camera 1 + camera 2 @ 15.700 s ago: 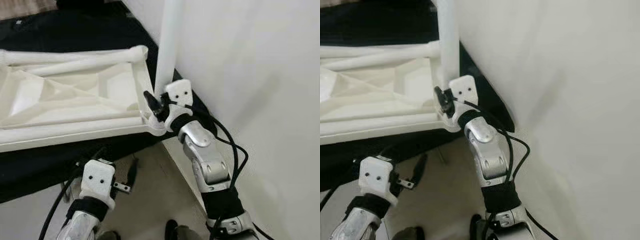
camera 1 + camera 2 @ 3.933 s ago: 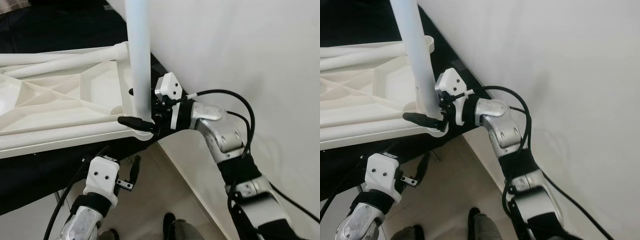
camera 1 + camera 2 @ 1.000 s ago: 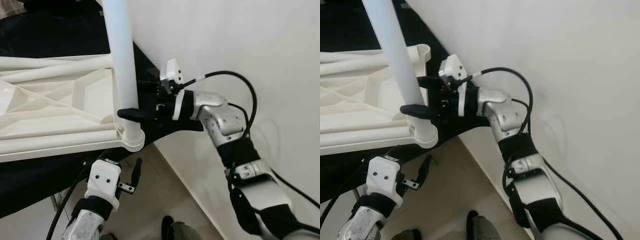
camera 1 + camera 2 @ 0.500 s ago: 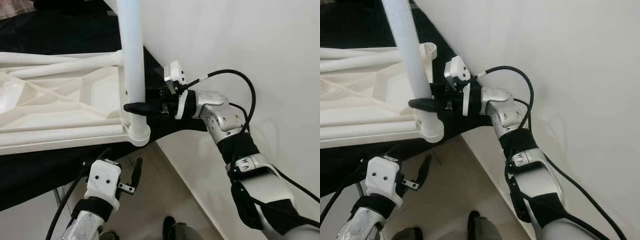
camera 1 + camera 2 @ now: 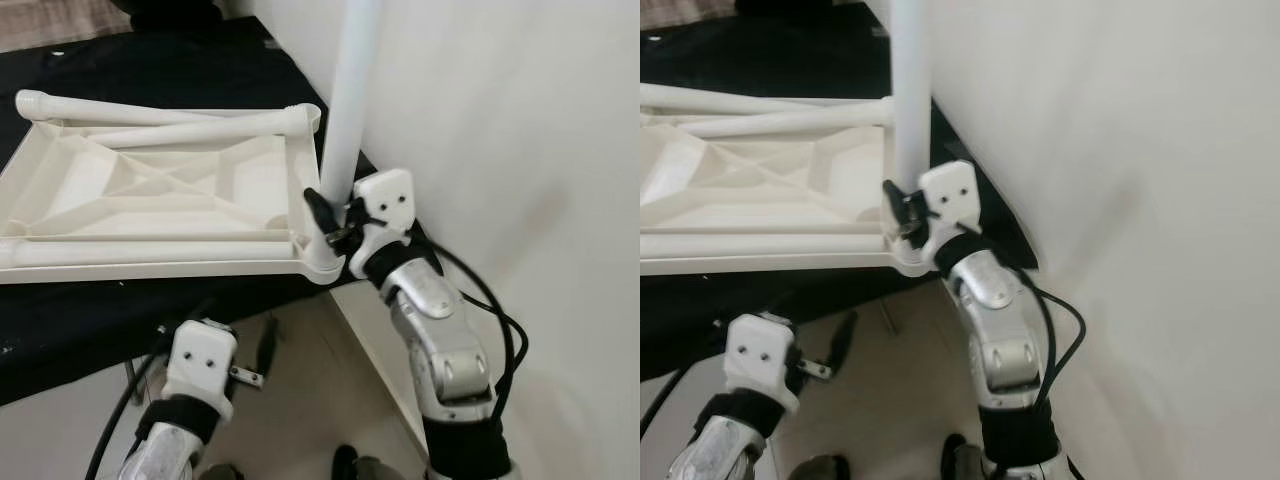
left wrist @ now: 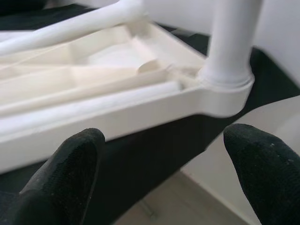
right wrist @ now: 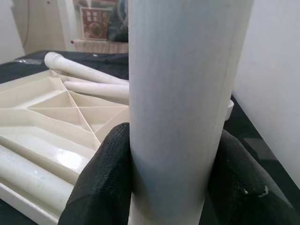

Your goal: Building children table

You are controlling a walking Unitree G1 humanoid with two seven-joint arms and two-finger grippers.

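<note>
The white tabletop (image 5: 150, 200) lies upside down on a black surface, ribs facing up. One white leg (image 5: 350, 110) stands upright in the near right corner socket (image 5: 325, 265). My right gripper (image 5: 330, 215) is shut on that leg just above the socket; in the right wrist view the fingers (image 7: 103, 183) press on both sides of the leg (image 7: 183, 108). My left gripper (image 5: 255, 355) hangs below the tabletop's front edge, open, with nothing between its fingers (image 6: 70, 178). It looks at the corner socket (image 6: 225, 89). Loose legs (image 5: 150, 112) lie on the tabletop.
A white wall (image 5: 520, 150) rises close on the right, right behind the upright leg. The black surface (image 5: 100, 320) ends at a front edge above the tan floor (image 5: 310, 390). A metal support (image 5: 130, 375) stands under it.
My right forearm has swung from a sideways reach to coming up from below, still clamped on the leg near the socket. The leg slants more to the right in the picture. The tabletop has shifted in the head view.
</note>
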